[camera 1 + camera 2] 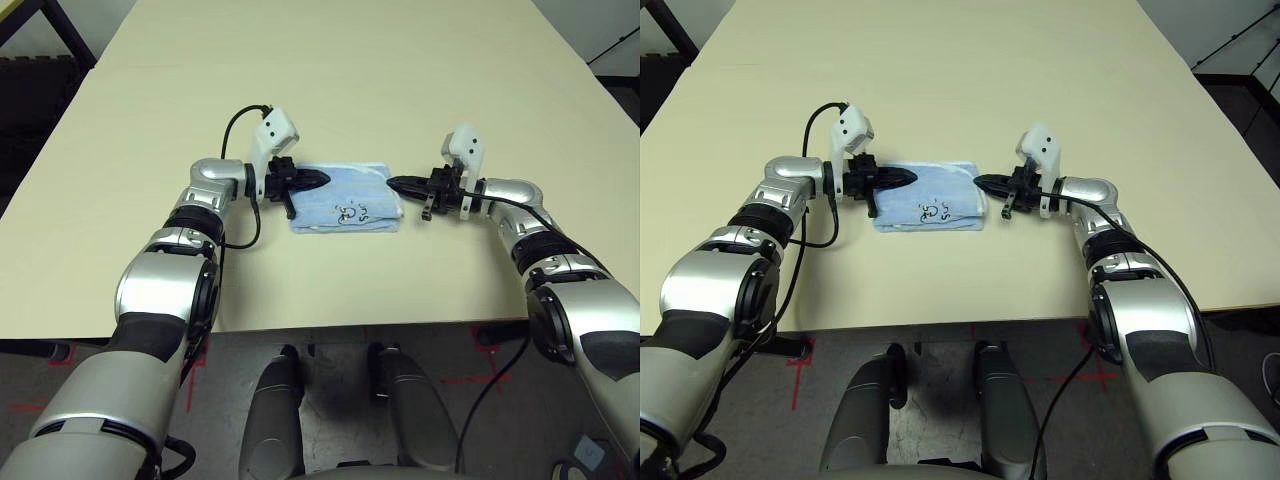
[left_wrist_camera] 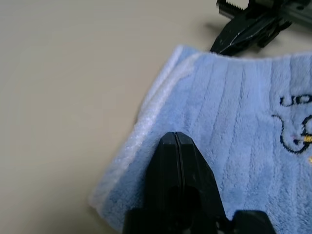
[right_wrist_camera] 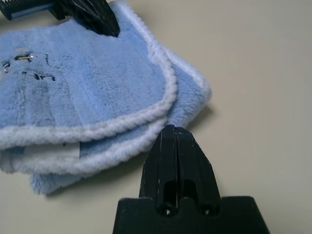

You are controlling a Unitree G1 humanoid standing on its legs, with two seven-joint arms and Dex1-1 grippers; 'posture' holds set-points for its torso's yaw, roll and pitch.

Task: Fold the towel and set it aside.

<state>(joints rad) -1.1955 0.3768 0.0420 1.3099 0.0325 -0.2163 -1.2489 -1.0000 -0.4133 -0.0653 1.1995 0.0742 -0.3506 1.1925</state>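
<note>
Towel [image 1: 345, 205]: lies on the table [image 1: 300, 290], in front of the robot and between its two grippers. It is folded into a compact, roughly rectangular packet, the dark embroidered motif [image 1: 934, 211] uppermost. At the side by the right gripper the white stitched edging [image 3: 168, 83] of the layers does not line up; a lower layer juts out past the upper one, and a white label [image 3: 53, 150] shows between them.

Left gripper [image 2: 176, 134]: fingers together, nothing clamped between them, tips over the towel near its side. Whether they press on the cloth or sit just above it is hard to tell from this angle. Right gripper [image 3: 176, 127]: fingers together, empty, tips at the opposite side, at the towel's edge.

Progress: folding is judged done or very nearly so; the uneven layers are a minor defect, and a light squaring-up could be in hand. Outstanding: setting the towel aside. It sits in the working area between the arms, so that part is judged incomplete. Moving it calls for keeping the layers together, as a push on the top layer alone could open the fold.
</note>
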